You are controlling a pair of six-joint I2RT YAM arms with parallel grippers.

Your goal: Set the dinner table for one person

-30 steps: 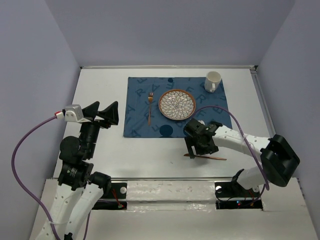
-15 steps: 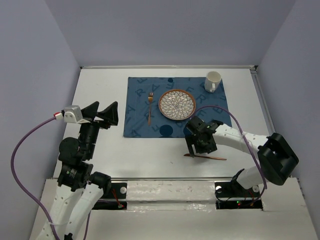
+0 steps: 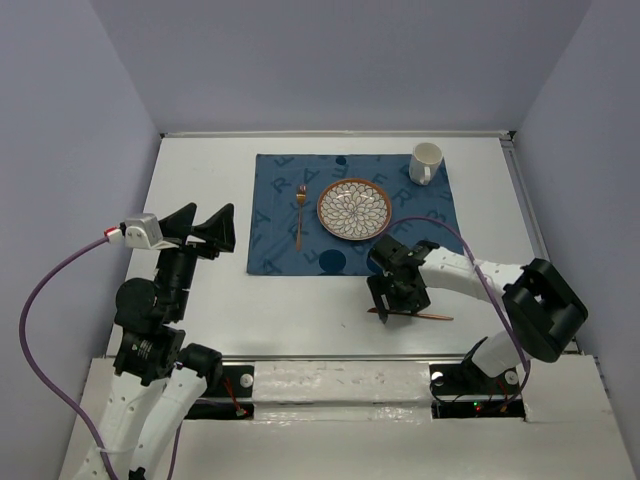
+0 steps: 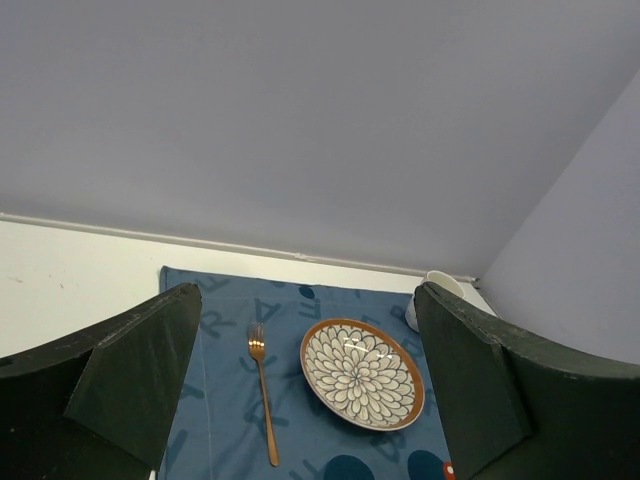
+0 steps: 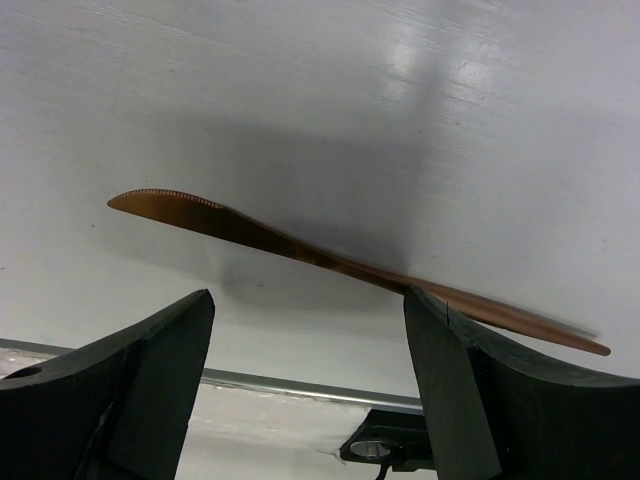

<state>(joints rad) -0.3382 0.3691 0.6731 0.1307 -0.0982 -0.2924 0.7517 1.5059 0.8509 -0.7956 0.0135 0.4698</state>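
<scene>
A copper knife (image 3: 415,315) lies on the white dinner table (image 3: 200,180) near its front edge; in the right wrist view the knife (image 5: 330,262) lies just ahead of the fingertips. My right gripper (image 3: 392,298) is open and hovers low over the knife's blade end, not holding it. On the blue placemat (image 3: 275,210) lie a copper fork (image 3: 299,214), a patterned plate (image 3: 354,209) and a white mug (image 3: 425,162). My left gripper (image 3: 205,228) is open and empty, raised at the left, facing the placemat.
The table's metal front rail (image 5: 300,386) shows just below the knife. Grey walls close in the back and sides. A purple cable (image 3: 40,300) loops beside the left arm.
My right gripper has shifted slightly left and down over the knife's blade end. The knife, place setting and left arm have not visibly moved.
</scene>
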